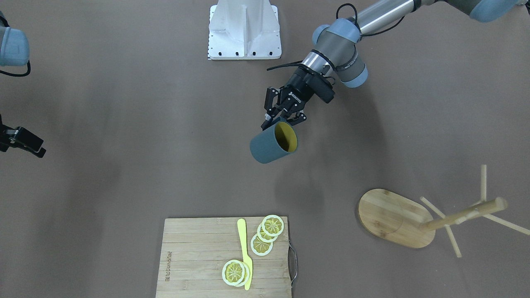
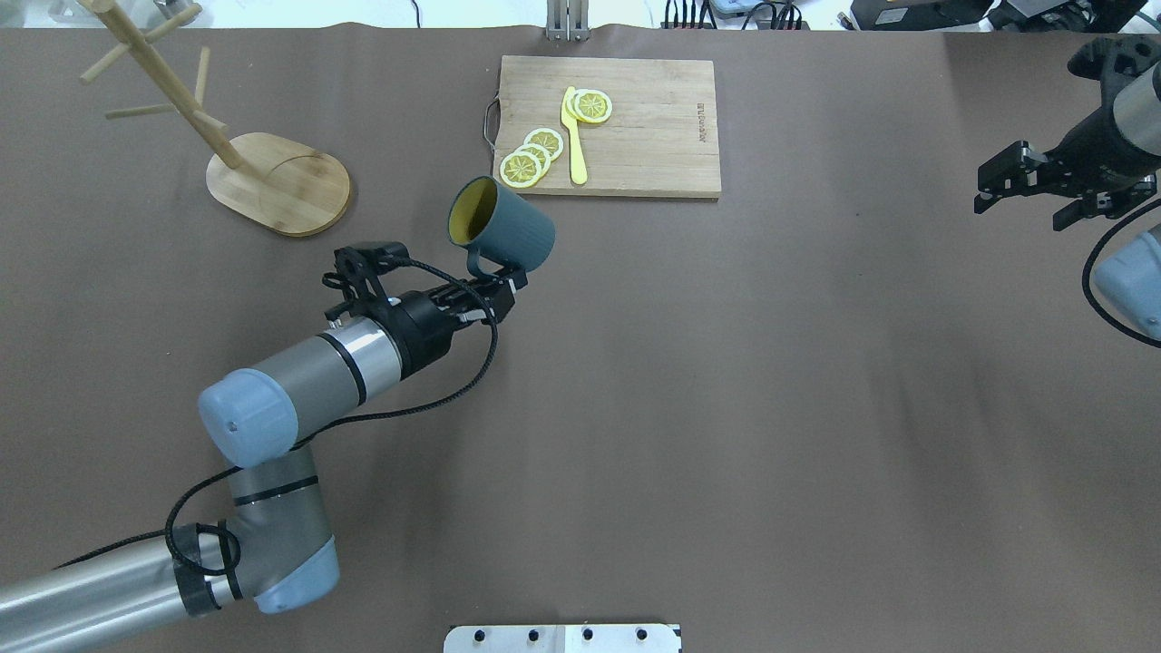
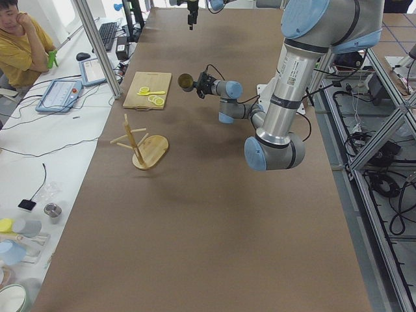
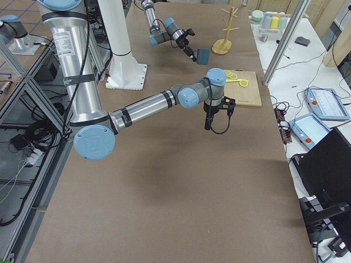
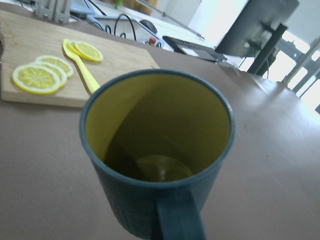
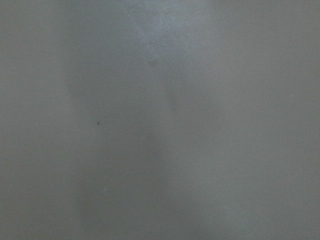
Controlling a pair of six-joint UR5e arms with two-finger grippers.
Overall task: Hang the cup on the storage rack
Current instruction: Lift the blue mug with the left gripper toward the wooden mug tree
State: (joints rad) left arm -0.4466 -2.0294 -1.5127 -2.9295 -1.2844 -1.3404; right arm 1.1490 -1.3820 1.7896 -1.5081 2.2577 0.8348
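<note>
- Left hand [image 2: 502,284] is closed on the squarish loop handle of the cup [image 2: 510,232], with its fingers pinching the handle from both sides.
- From that hold the cup sits just past the fingertips, lifted clear of the counter [image 2: 726,408]. It is tipped onto its side, its open mouth turned back towards the hand's wrist camera.
- The cup is dark slate-blue outside, with a glossy yellow interior and a round rim. The left wrist view looks straight down into it.
- The storage rack [image 2: 281,184] stands upright on the counter, well apart from the hand, farther out and to its left. It is pale bamboo, with a flat oval base, one thick post and thin dowel pegs angling upward.
- Beyond the cup and slightly to the right lies a slatted wooden cutting board [image 2: 644,136] with a metal handle. It carries lemon slices [image 2: 531,154] and a yellow knife [image 2: 575,145].
- Right hand [image 2: 1043,189] hovers far off at the counter's other side, its fingers spread and holding nothing.
</note>
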